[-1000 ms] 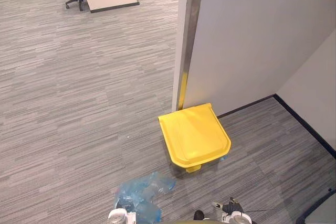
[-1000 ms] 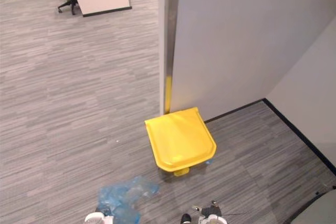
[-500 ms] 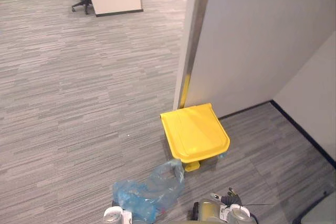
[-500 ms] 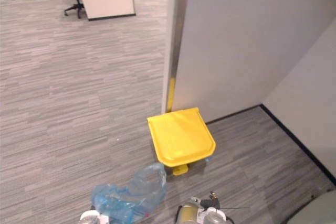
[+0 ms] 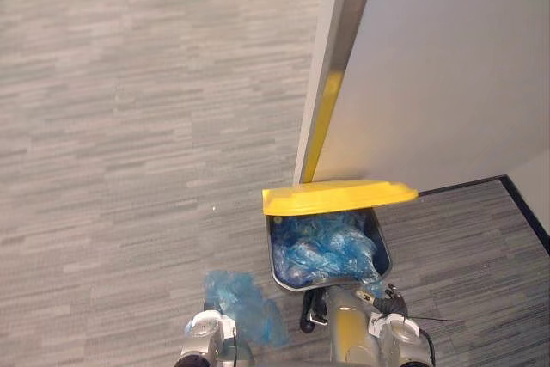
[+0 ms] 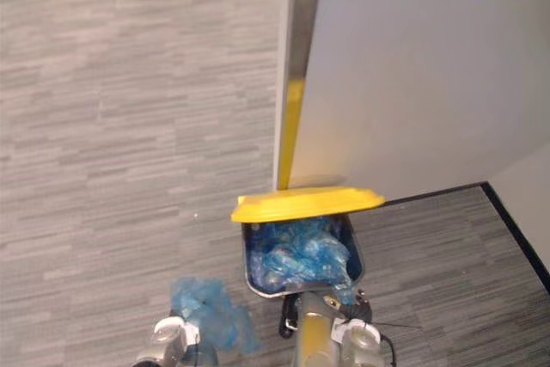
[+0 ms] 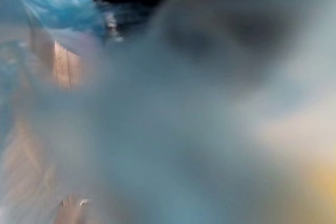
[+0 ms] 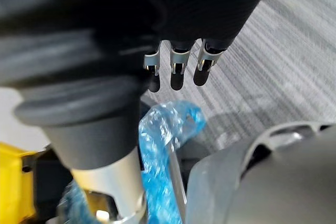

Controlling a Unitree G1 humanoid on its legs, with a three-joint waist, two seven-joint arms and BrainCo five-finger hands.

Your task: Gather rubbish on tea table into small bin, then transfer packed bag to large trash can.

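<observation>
The large trash can (image 5: pixel 383 257) stands on the carpet at the foot of a partition. Its yellow lid (image 5: pixel 339 197) is tipped up, and crumpled blue bags (image 5: pixel 325 247) fill the inside. Left of the can, my left hand (image 5: pixel 206 333) is shut on a packed blue rubbish bag (image 5: pixel 245 308), which bunches up above the floor. That bag's plastic (image 7: pixel 63 77) presses close against the left wrist view. My right hand (image 8: pixel 176 72) hangs near the can's front edge with relaxed fingers and holds nothing. Blue liner plastic (image 8: pixel 168 129) shows just below it.
A grey partition (image 5: pixel 447 66) with a metal edge post (image 5: pixel 339 58) rises right behind the can. Black skirting (image 5: pixel 524 208) runs along the wall at the right. Striped grey carpet (image 5: pixel 129 126) stretches away to the left and far side.
The can's yellow lid has swung up from flat shut, showing the blue bags inside. The camera has shifted closer. The held bag, stretched toward the can before, now bunches by my left hand.
</observation>
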